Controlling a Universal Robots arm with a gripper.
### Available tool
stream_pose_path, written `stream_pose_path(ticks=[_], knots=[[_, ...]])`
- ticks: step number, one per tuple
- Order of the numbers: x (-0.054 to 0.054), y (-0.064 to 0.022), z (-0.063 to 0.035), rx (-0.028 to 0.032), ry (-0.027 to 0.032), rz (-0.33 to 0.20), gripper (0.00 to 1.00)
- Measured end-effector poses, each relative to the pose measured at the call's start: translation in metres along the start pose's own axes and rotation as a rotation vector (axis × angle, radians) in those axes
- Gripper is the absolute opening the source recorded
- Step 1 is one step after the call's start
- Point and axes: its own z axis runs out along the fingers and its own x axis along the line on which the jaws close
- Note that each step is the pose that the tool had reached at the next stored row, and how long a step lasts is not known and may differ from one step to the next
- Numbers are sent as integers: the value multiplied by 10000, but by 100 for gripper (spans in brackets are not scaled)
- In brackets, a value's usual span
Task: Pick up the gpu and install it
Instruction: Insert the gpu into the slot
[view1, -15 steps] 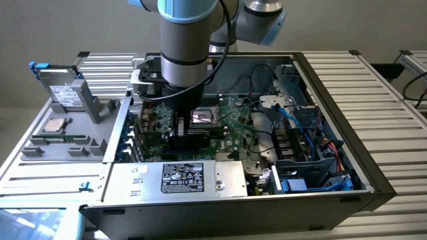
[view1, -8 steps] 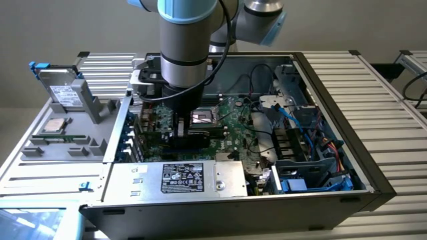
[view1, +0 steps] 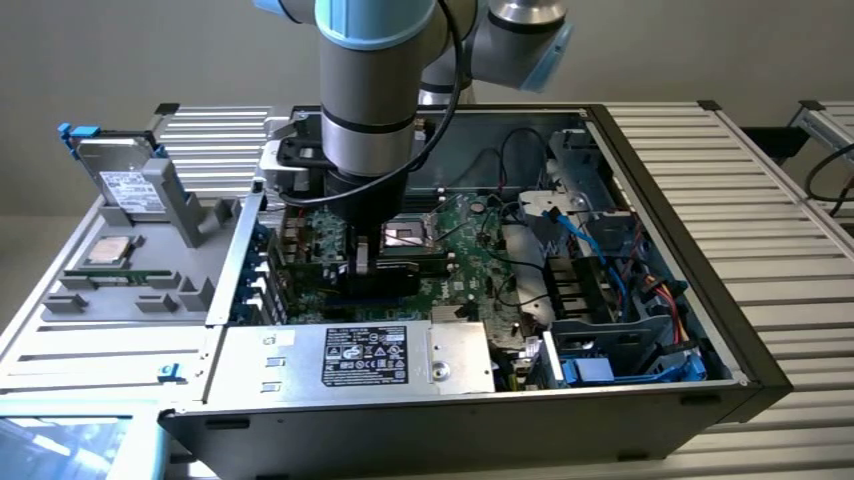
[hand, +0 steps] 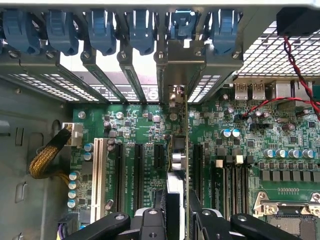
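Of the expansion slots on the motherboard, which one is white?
The white slot is the one closest to the braided yellow cable bundle. The other expansion slots are black, and the gpu held edge-on by the gripper stands among those.

The open computer case (view1: 747, 330) leaves free room from above over the motherboard (view1: 461, 250), but the tool (hand: 176, 220) stands low inside it with the gpu (hand: 176, 165) upright between its fingers. On both sides of the card the black slots (hand: 139, 170) lie free, narrow gaps only. Blue cables (view1: 587, 250) and the power supply (view1: 360, 358) close the case's other parts.
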Motion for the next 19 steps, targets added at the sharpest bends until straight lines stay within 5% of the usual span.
stream_pose_path(ticks=[19], knots=[[0,15,13,0,-1,-2,28]])
